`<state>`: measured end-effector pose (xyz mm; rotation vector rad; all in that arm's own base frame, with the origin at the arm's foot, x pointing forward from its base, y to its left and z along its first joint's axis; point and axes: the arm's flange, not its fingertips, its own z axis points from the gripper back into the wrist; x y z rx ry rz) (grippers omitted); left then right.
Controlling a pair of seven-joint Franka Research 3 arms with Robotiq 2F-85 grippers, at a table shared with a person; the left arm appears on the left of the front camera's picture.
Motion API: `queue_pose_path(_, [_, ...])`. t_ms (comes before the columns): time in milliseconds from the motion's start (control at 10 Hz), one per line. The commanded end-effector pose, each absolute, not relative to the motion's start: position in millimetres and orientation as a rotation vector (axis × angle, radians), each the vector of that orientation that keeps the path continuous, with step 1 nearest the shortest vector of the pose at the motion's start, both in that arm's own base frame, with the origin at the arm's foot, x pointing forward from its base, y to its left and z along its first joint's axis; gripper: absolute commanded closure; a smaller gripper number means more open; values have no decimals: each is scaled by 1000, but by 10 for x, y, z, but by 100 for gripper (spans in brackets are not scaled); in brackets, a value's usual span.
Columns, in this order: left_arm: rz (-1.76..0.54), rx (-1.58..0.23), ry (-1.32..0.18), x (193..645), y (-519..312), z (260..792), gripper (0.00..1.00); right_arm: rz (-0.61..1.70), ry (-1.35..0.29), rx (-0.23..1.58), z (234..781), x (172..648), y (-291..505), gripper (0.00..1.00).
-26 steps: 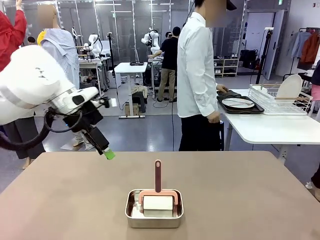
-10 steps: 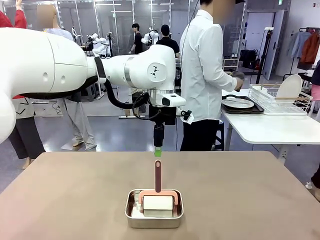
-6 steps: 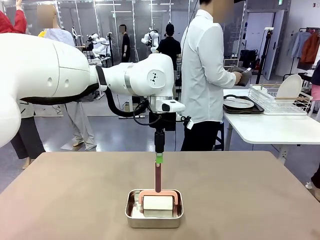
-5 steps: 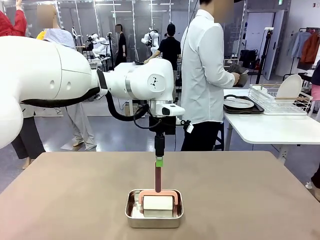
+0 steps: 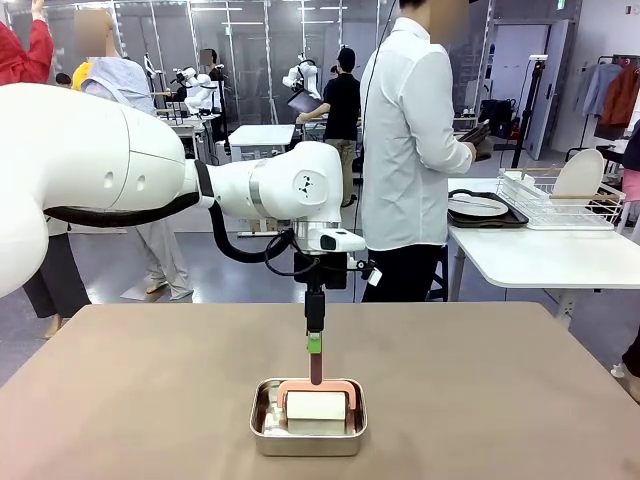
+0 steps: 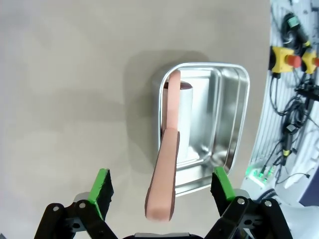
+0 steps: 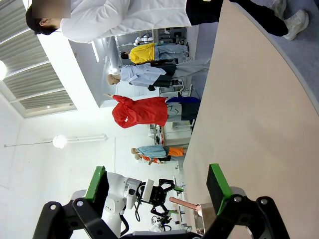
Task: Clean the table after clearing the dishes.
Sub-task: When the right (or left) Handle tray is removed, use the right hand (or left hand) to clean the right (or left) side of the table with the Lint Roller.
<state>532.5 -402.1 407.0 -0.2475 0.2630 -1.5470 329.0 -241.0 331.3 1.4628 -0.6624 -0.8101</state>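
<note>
The last moments have turned a far-left approach into a lined-up grasp. Nearest, at the middle of the table [image 5: 120, 400], the steel pan [image 5: 306, 440] sits where it was. The pink roller [image 5: 316, 402] lies in it with its handle [image 6: 163, 189] standing up.

The left gripper [image 5: 314, 344] was higher and far to the left earlier and has since come down over the handle. In the left wrist view its green-padded fingers [image 6: 103, 186] stand wide on either side of the handle, with a clear gap each way, so nothing is gripped yet. The handle sits roughly midway between the pads, leaning a little. The right gripper [image 7: 155, 185] is also spread wide and carries nothing. Its view looks along the table's edge towards the pan far off.

Farther back, the person [image 5: 405, 140] in a white shirt stands at the far side, turned towards the small white table [image 5: 540, 262] at the far right and holding something dark that I cannot make out. The dishes [image 5: 476, 206] are over there: one white plate lies on a dark tray [image 5: 505, 221] and another is propped in the wire rack [image 5: 540, 205]. The cutlery is too small to tell.

With the plates off the taupe top, the clearing looks done, and the cleaning seems to start with this grasp. Closing squarely on the handle looks like the next need. An off-centre pinch could tip the roller or drag the pan.
</note>
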Motion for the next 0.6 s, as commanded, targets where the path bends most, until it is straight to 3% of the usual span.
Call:
queue_pose_path(0, [-1517,-299,237,5234,-3955,4005,0,-793,-657,1461,3341,3257,-2419,0])
queue_pose_path(300, [-1539,-315,230,5223,-3988,3954,0,-793,-657,1461,3341,3257,-2419,0])
queue_pose_path(500, [-1537,-312,234,5241,-3982,3926,19,-793,-657,1461,3341,3257,-2419,0])
